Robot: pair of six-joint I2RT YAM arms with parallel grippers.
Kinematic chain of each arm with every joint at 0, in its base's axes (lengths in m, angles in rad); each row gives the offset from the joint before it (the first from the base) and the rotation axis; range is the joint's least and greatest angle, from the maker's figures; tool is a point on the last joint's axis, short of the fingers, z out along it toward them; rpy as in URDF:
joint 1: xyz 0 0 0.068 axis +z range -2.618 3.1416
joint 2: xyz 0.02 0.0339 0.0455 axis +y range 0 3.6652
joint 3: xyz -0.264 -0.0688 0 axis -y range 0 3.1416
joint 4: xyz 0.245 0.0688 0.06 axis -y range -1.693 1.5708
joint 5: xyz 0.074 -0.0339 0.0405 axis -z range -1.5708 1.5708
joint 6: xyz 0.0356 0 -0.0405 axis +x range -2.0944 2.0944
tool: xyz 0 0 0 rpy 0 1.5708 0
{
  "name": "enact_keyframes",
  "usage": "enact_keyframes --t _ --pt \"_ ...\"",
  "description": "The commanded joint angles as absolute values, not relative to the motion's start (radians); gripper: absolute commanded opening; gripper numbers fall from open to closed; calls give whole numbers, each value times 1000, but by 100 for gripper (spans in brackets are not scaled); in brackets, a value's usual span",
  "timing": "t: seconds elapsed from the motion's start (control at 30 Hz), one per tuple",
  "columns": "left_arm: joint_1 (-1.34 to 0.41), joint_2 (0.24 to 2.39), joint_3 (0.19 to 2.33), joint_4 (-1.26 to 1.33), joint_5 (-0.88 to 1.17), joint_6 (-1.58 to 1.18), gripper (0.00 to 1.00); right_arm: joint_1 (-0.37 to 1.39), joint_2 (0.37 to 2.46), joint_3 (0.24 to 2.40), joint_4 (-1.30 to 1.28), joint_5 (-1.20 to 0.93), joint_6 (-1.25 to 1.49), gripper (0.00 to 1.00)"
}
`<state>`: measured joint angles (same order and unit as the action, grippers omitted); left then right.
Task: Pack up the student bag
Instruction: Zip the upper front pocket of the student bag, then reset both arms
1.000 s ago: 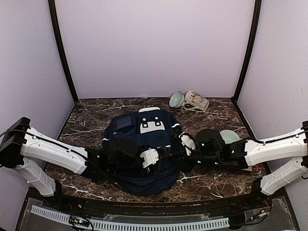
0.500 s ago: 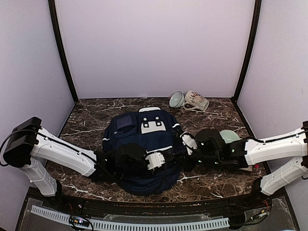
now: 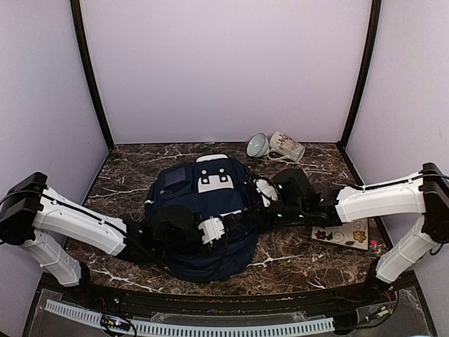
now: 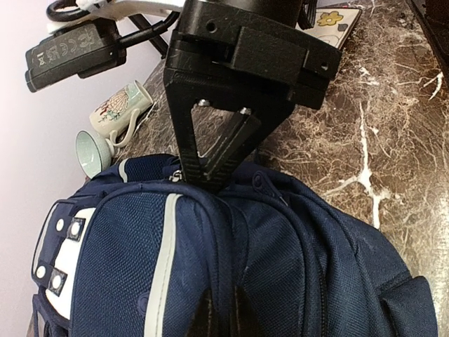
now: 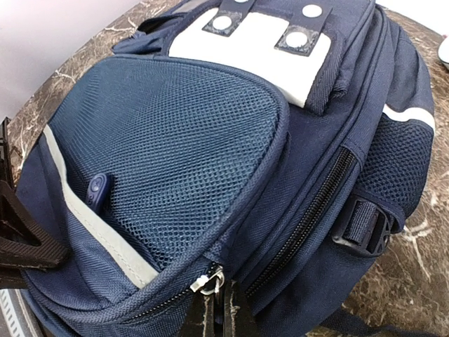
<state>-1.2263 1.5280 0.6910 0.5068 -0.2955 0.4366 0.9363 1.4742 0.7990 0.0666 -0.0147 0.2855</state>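
There's the student bag (image 3: 203,203) mid-way along the surface (image 3: 295,260) toward its near edge, left end effector (image 4: 219,316) pinched tight on its fabric, right end effector (image 5: 216,312) closed on the zip pull (image 5: 208,283), so best hold that fabric taut and draw straight along the track.

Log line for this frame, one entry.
student bag: on table | left gripper: shut on bag fabric | right gripper: shut on zip pull

I'm looking at a robot lab test cell, not a lived-in room. Plain pale walls (image 3: 224,70) meet at black posts (image 3: 90,77) around a marble-patterned worktop (image 3: 302,263), with a white left arm (image 3: 77,225) and right arm (image 3: 379,200) mounted at its near edge above a slotted cable duct (image 3: 210,326). The only homely things are the student bag (image 3: 203,210) mid-worktop, a flowered board at the right, and a mug (image 3: 286,147) and bowl (image 3: 257,145) by the far edge, toward the right corner.
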Motion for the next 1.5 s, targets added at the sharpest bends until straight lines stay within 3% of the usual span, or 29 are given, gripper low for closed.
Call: enact_keyframes --t 0.0,0.1,0.2,0.27,0.33,0.4,0.43,0.5,0.53,0.6,0.73,0.93,1.1,1.27,1.37,1.47 --pt "-1244 1457 651 451 -203 409 0 861 1537 867 129 108 264 0" --pt "-1244 1437 639 446 -185 401 0 850 1553 877 128 79 255 1" --pt "-1244 1422 628 451 -196 389 0 848 1540 867 125 51 249 21" --pt "-1241 1408 617 471 -230 381 6 848 1511 858 115 67 249 31" --pt "-1233 1394 613 479 -257 369 25 842 1473 845 109 97 250 41" --pt "-1212 1377 611 482 -289 347 57 832 1428 828 106 138 252 52" --pt "-1198 1368 612 479 -310 333 67 824 1405 818 104 155 251 57" --pt "-1164 1343 608 478 -359 302 81 796 1357 797 107 169 254 65" --pt "-1142 1328 605 470 -379 279 83 776 1333 785 111 170 260 68" --pt "-1097 1289 598 453 -405 236 84 727 1280 757 123 186 275 74" --pt "-1008 1204 596 409 -545 142 85 591 1163 681 175 183 320 98" --pt "-812 1084 599 293 -756 13 84 424 1068 629 187 318 354 100" --pt "-590 932 534 226 -747 -94 81 377 1091 619 183 483 334 99" --pt "-509 824 329 580 -877 53 78 354 1096 557 285 481 267 100" --pt "-436 844 294 646 -848 79 76 345 1091 518 356 507 231 100" --pt "-382 926 222 874 -790 161 77 340 1082 462 451 542 179 100"
